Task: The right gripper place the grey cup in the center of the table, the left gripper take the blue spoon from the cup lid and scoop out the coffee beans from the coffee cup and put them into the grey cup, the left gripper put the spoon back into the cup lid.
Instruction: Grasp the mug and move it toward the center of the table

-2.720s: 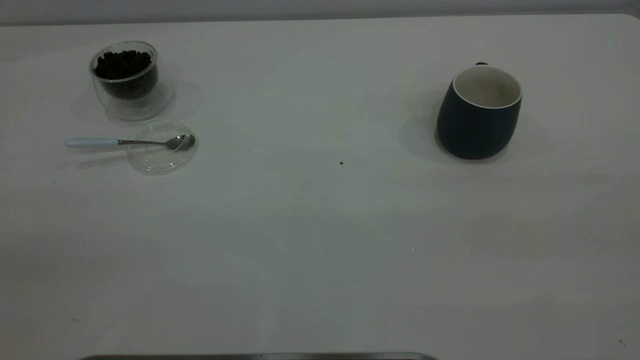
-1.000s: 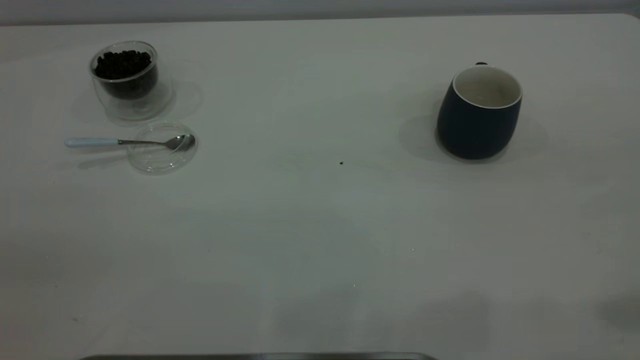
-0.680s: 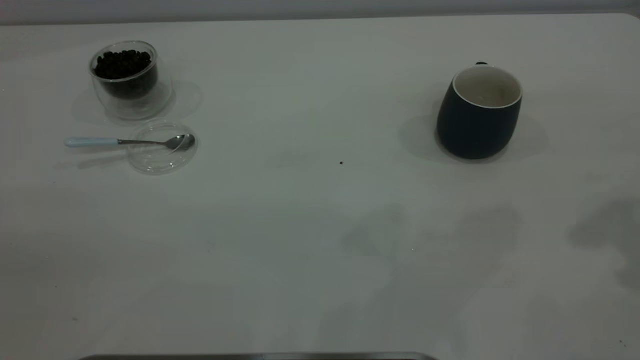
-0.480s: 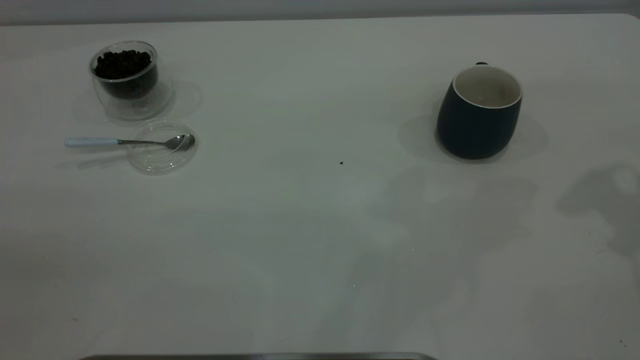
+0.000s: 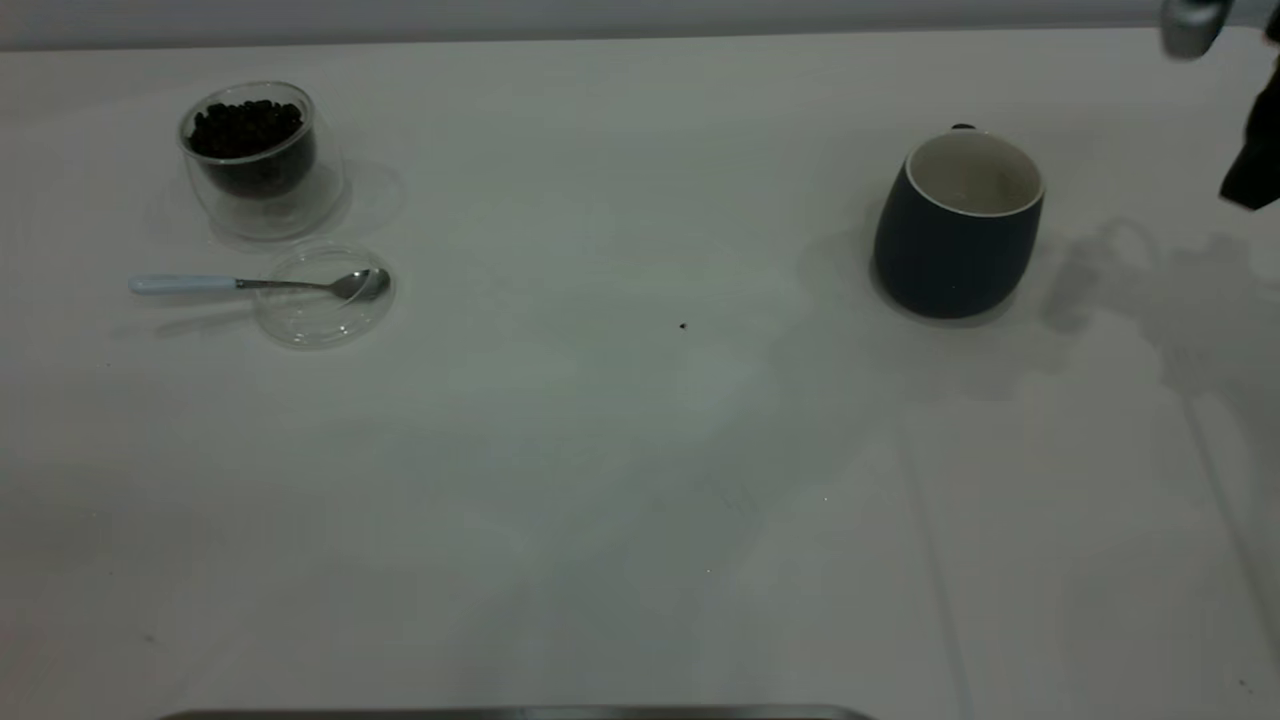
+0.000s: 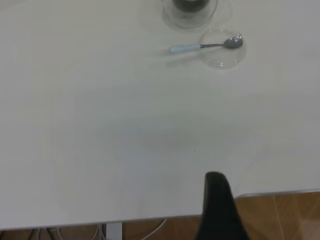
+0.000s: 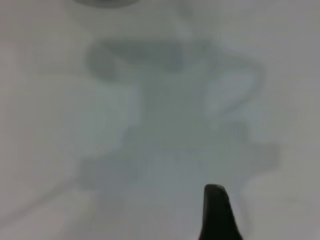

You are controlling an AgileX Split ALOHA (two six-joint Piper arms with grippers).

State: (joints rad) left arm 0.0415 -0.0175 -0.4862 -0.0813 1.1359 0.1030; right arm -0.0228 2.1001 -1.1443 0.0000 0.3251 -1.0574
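The grey cup (image 5: 958, 235) stands upright on the right side of the table (image 5: 640, 450), its handle turned to the far side. At the far left is the coffee cup (image 5: 255, 165), filled with coffee beans (image 5: 245, 125). Just in front of it lies the cup lid (image 5: 322, 300), with the blue spoon (image 5: 185, 284) resting bowl-down in it and its handle pointing left. A black part of my right arm (image 5: 1255, 165) shows at the right edge, beside the grey cup and apart from it. My left gripper (image 6: 217, 200) hangs over the table's near edge, far from the spoon (image 6: 187, 48) and lid (image 6: 222, 52).
A tiny dark speck (image 5: 683, 325) lies near the table's middle. The right arm's shadow (image 5: 1150, 290) falls right of the grey cup. A dark strip (image 5: 520, 713) runs along the front edge. In the left wrist view, wooden floor (image 6: 285, 215) shows past the table edge.
The right arm has come into view at the far right edge. Its shadow has swept from the table's front toward the grey cup. The cups, lid and spoon have not moved.
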